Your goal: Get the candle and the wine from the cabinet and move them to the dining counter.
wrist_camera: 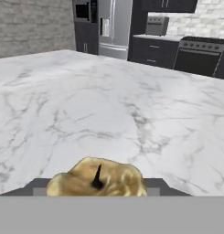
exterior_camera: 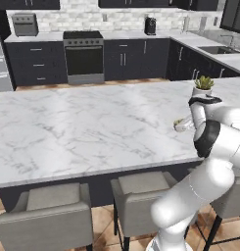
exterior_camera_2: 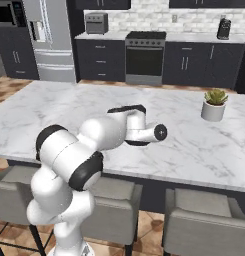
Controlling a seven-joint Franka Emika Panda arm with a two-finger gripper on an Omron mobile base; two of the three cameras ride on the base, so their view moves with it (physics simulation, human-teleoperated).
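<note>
The yellowish, lumpy wax candle with a dark wick (wrist_camera: 97, 179) is sitting between the gripper's (wrist_camera: 97, 185) jaws, which are holding it just above the white grey-veined marble dining counter (wrist_camera: 109, 114), near its stool-side edge.

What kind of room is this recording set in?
A home kitchen, rendered: a stove set among dark base cabinets, a steel fridge, and a marble island counter with grey stools.
</note>
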